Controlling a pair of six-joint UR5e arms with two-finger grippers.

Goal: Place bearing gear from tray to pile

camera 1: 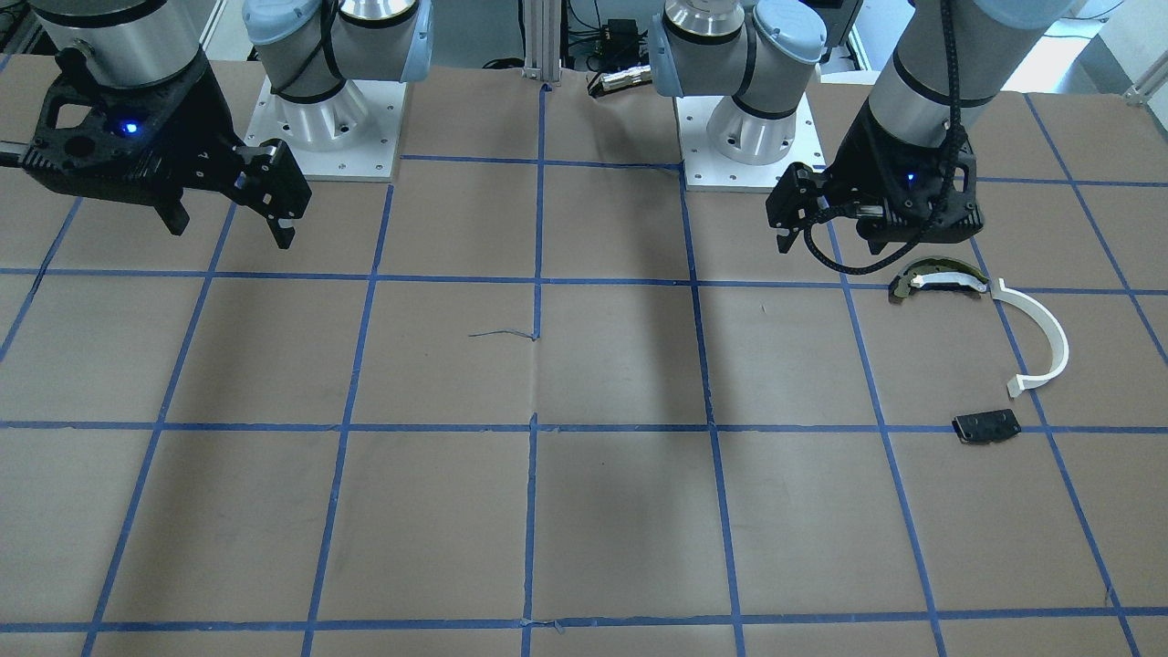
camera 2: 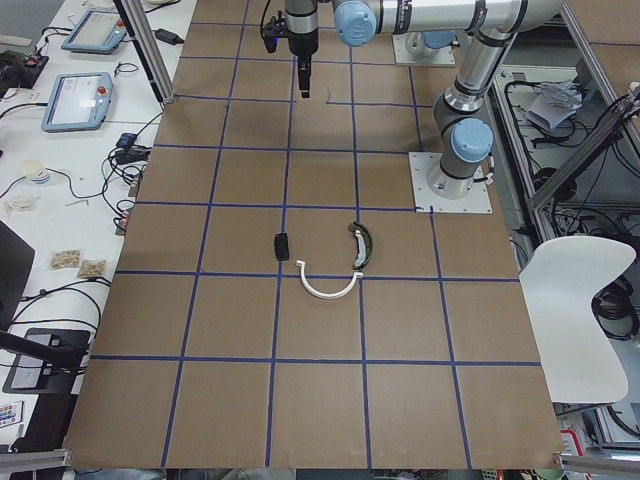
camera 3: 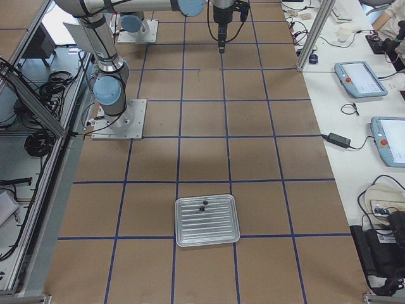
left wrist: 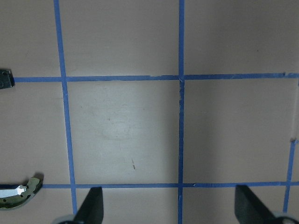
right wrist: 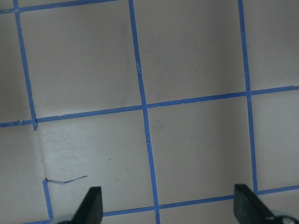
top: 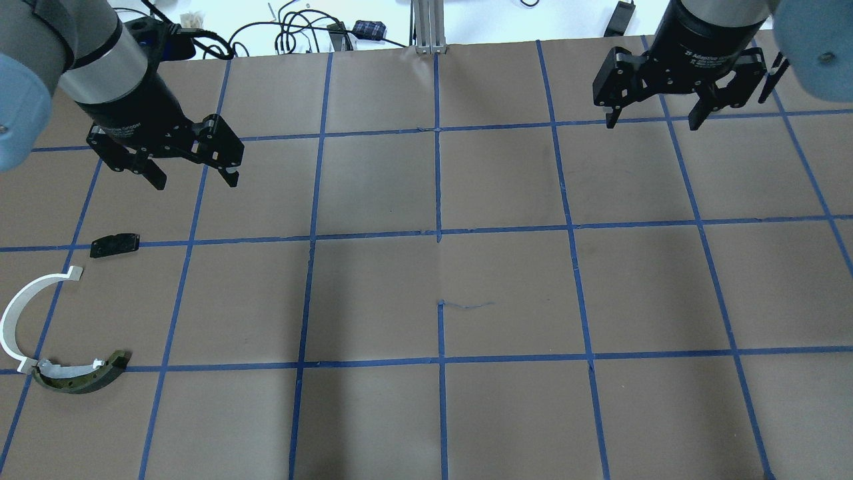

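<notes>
Locating the part comes first: we find the tray [camera 3: 209, 233] only in the exterior right view, at the robot's right end of the table [camera 3: 266, 158], with two small dark parts [camera 3: 199, 203] lying close together near one rim. We judge these to be bearing gears, though they are too small to confirm. The right gripper [top: 652, 123] hovers over the table, jaws spread wide and empty; the left gripper [top: 196, 183] is likewise spread and empty, near the black plate [top: 114, 245]. The pile [camera 2: 360, 245] lies on the robot's left: that plate, the white half-ring [top: 6, 323] and the curved dark-and-tan piece [top: 78, 383]. We assign the pick to the right arm, centre the jaws over one part only, descend vertically, and close without catching the tray's ribs or the neighbouring part.
</notes>
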